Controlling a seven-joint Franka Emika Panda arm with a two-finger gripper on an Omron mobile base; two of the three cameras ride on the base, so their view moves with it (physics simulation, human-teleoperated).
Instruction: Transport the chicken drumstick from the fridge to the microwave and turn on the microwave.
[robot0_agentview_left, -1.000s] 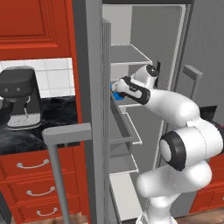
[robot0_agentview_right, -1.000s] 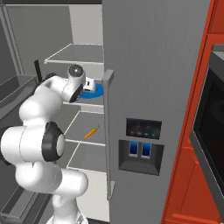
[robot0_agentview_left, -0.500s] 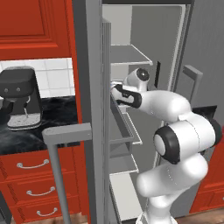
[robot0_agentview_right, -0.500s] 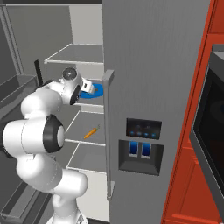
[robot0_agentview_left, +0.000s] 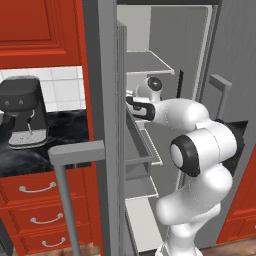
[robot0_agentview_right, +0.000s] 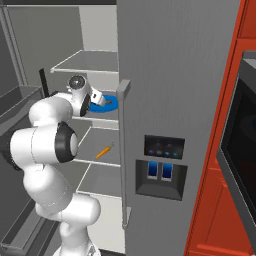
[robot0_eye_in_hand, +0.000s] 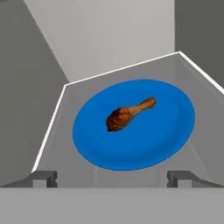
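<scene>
Here the two fingertips stand wide apart, grasping nothing, near the edge of one blue plate. One chicken drumstick lies at the plate's middle, on a white-edged shelf inside the fridge. One orange carrot rests on the shelf below.

The plate looks smooth, matt blue; the chicken drumstick rough, slightly glossy brown; the fridge matt grey.
</scene>
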